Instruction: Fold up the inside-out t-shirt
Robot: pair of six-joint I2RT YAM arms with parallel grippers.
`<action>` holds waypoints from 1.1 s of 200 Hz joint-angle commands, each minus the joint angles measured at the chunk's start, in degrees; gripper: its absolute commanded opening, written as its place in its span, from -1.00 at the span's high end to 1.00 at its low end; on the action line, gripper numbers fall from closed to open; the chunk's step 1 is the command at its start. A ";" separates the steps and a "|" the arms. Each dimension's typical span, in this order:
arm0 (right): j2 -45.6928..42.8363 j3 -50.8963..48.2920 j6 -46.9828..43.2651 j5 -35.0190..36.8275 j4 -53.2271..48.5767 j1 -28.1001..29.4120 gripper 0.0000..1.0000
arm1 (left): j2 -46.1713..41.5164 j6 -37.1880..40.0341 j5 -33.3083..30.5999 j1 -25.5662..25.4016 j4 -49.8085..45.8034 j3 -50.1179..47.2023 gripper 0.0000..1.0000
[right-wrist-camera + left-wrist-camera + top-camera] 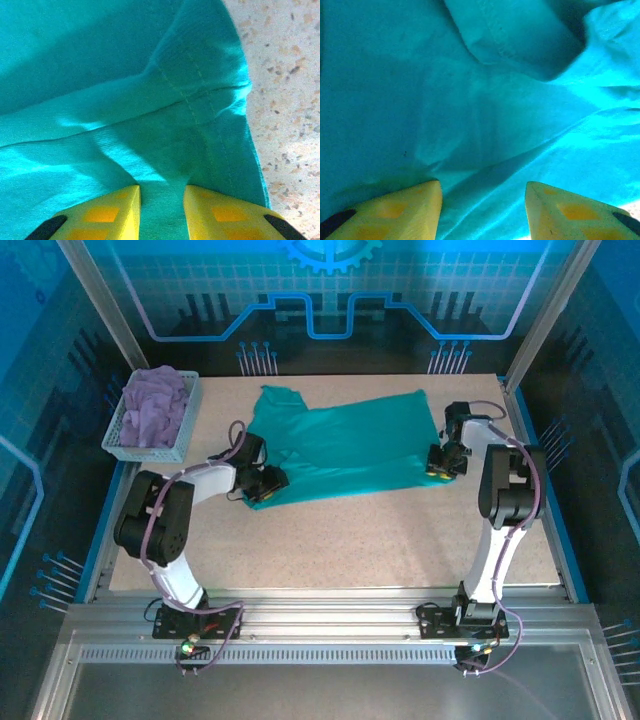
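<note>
The inside-out t-shirt (345,445) lies spread on the table (380,540), slightly beyond centre, with its long axis running left to right. The near edge of the garment faces the arm bases, and each gripper sits at one end of that edge, so the cloth body extends away from both toward the far side. The left gripper (268,483) is at the near-left corner. Its fingers (405,207) stand well apart above the cloth, with nothing clamped between them. The right gripper (441,465) is at the near-right corner. Its jaws are partly open over the fabric beside a stitched seam (192,107), and creases converge into the gap. A fold along the long axis probably requires both corners to be gripped first; neither corner is yet secured.
</note>
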 commanded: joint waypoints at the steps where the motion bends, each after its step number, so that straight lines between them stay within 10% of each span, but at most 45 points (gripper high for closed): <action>1: -1.40 -5.17 -0.30 2.32 -5.38 -0.68 0.43 | -2.85 2.29 0.32 0.69 -1.81 -3.78 0.04; 54: -22.73 -21.78 2.50 4.67 -1.59 1.43 0.44 | -15.28 -0.55 4.96 0.69 0.18 -18.08 0.04; 86: -32.30 -21.64 -2.43 -3.78 10.16 16.14 0.17 | -18.48 -0.32 5.98 1.49 0.03 -18.28 0.02; 144: -6.24 2.60 -3.04 -16.63 19.43 38.10 0.10 | -18.32 -1.02 6.97 4.98 1.75 -19.83 0.08; 220: 19.90 31.13 -4.76 -17.75 4.73 42.14 0.13 | -18.42 -0.01 7.02 6.05 2.91 -22.20 0.12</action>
